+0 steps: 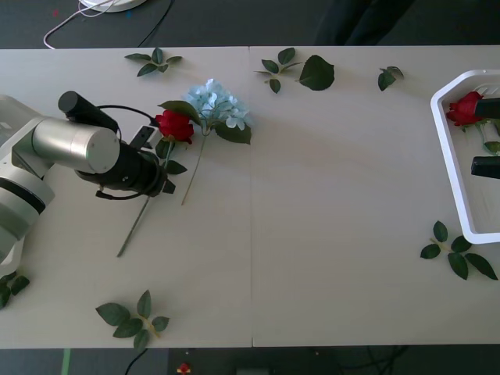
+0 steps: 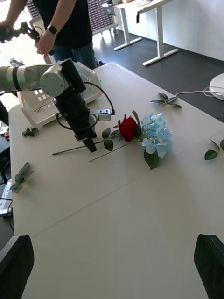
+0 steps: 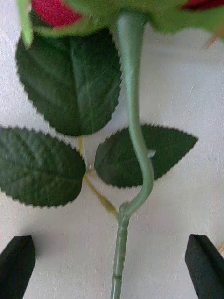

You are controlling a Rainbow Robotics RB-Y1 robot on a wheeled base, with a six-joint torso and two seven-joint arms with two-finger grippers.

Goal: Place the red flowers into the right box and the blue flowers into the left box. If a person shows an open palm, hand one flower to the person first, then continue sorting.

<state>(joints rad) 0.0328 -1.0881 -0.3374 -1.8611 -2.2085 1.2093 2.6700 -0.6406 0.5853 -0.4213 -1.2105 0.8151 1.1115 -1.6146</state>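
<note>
A red flower (image 1: 173, 125) lies on the table at the left, its stem (image 1: 137, 226) running toward the front edge. My left gripper (image 1: 162, 186) is down over that stem. In the left wrist view the left gripper (image 3: 112, 252) is open, with the green stem (image 3: 133, 140) running between its black fingers (image 3: 17, 264). A blue flower (image 1: 219, 104) lies right beside the rose, also seen as the blue flower (image 2: 156, 133). Another red flower (image 1: 464, 108) rests in the right box (image 1: 445, 156). My right gripper (image 1: 486, 137) hangs open over that box. The left box (image 2: 32, 110) sits behind the left arm.
Loose leaf sprigs lie at the back (image 1: 154, 62) (image 1: 301, 70) (image 1: 388, 76), front left (image 1: 133, 319) and front right (image 1: 457, 254). A person (image 2: 70, 28) in dark clothing stands beyond the table's left end holding a device, with no open palm shown.
</note>
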